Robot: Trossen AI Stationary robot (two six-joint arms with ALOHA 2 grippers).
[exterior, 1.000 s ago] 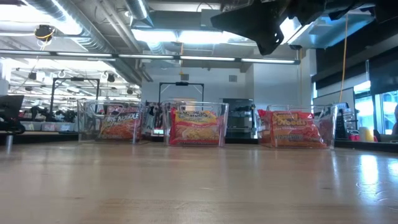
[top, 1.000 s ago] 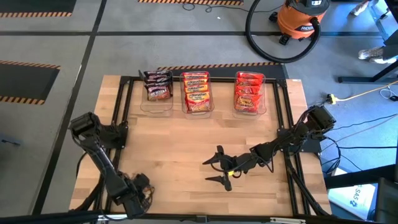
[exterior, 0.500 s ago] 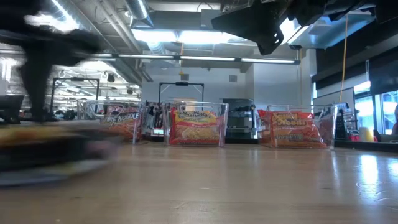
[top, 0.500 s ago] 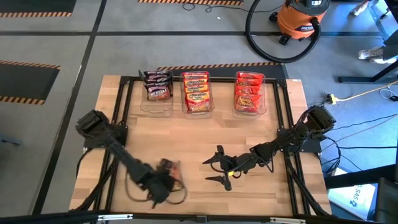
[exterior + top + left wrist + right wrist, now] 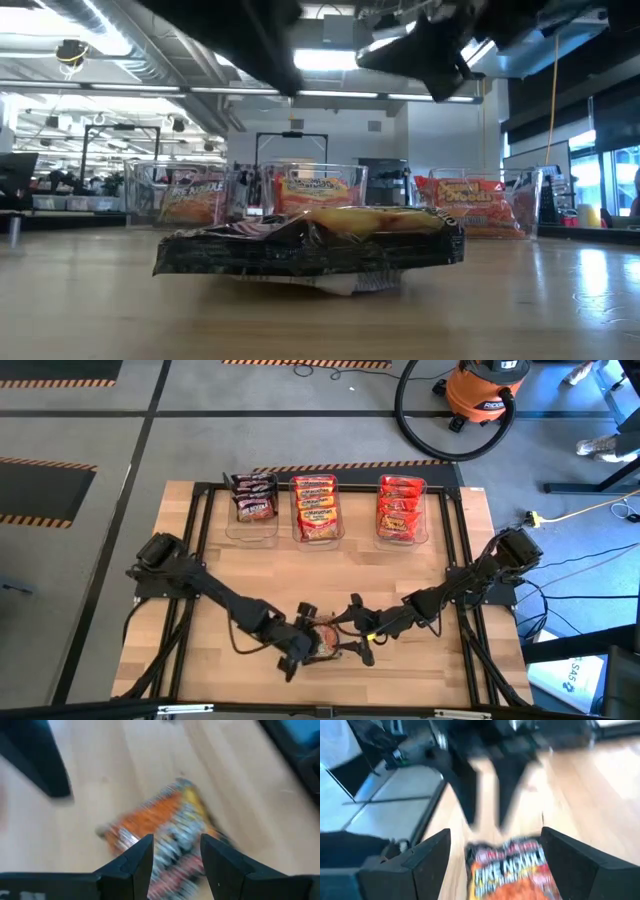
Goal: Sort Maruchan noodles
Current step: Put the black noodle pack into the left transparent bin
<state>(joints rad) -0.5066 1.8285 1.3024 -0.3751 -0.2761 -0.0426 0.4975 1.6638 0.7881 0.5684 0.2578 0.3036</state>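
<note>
**Orange-and-black packet between two tools**

Orange and black, one loose noodle packet (image 5: pixel 322 642) lies flat on the wooden counter (image 5: pixel 300 575) near its front edge. It sits between the left tool (image 5: pixel 297 645) and the right tool (image 5: pixel 355 632), and its long axis seems to run roughly across the counter, though both tools cover its ends from above.

The left tool's fingers (image 5: pixel 131 865) are well above the packet, with clear space between. The right tool stands wide apart, the packet's printed end just before it.

Three clear tubs line the far edge: a left tub (image 5: pixel 252 500) with dark packets, a middle tub (image 5: pixel 316 508) with orange ones, a right tub (image 5: pixel 401 508) with red ones. Exact counts in each stack are hard to make out.
</note>
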